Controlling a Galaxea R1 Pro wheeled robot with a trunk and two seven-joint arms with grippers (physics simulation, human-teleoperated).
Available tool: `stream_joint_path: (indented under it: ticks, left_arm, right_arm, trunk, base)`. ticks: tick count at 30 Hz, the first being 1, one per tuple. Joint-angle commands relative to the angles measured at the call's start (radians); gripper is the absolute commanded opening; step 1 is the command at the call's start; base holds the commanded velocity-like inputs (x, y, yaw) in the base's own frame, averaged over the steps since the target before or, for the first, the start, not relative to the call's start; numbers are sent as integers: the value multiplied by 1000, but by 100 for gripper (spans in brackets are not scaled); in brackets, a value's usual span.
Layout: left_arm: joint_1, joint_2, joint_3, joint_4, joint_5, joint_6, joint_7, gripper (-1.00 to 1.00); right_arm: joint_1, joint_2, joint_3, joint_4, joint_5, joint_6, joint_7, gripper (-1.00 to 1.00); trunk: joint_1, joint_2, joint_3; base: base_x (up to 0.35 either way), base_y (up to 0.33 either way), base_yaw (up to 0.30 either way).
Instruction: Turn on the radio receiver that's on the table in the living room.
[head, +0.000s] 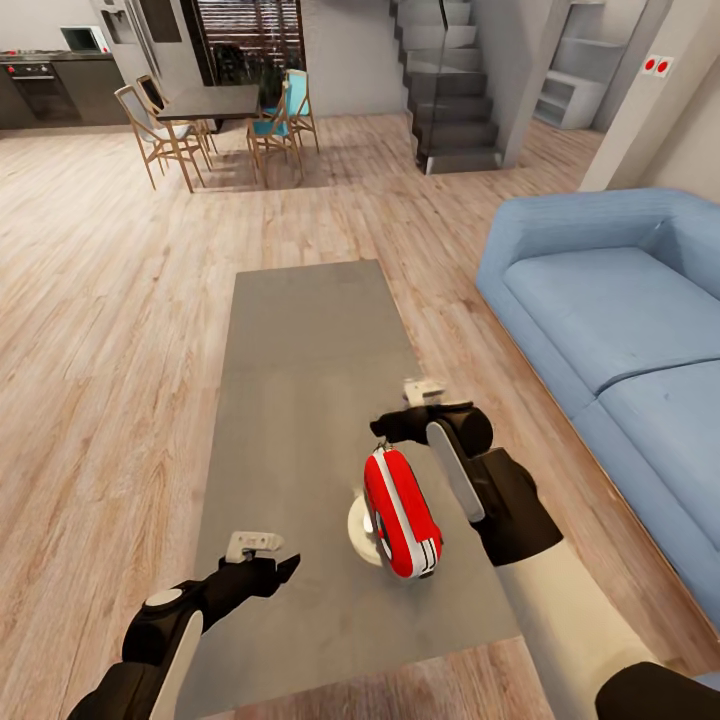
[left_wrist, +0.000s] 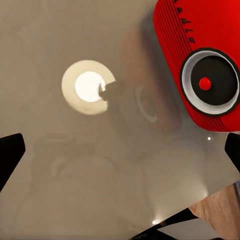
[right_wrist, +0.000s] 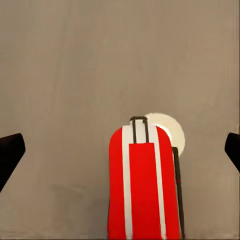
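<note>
On the table (head: 300, 330) near its close end, radio receiver (head: 400, 512) stands upright. R gripper (head: 392, 425) hovers just above it, fingers spread wide, holding nothing. L gripper (head: 268, 562) also wide open, empty, off to the side. Approach step; next needs lowering onto radio to press/toggle.

A blue sofa (head: 620, 300) stood at the right on the wood plank floor (head: 90, 330). Far behind, a dark dining table (head: 210, 100) with wooden chairs (head: 150, 125) was near a grey staircase (head: 450, 90) and kitchen cabinets (head: 50, 85).
</note>
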Motion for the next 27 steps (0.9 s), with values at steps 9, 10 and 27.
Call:
stream_joint_path:
  ticks: [9,10,27]
  left_arm:
    - [0,0,0,0,0,0,1,100]
    - [0,0,0,0,0,0,1,100]
    - [-1,1,0,1,0,-8,1,100]
  right_arm:
    - [0,4,-2,56,2,0,-39,100]
    - [0,4,-2,57,2,0,-43,100]
    - [-17,-10,17,43,20,0,-42,100]
  trunk:
    - [0,0,0]
    - [0,0,0]
    - [0,0,0]
  base:
    - [0,0,0]
    - [0,0,0]
    - [0,0,0]
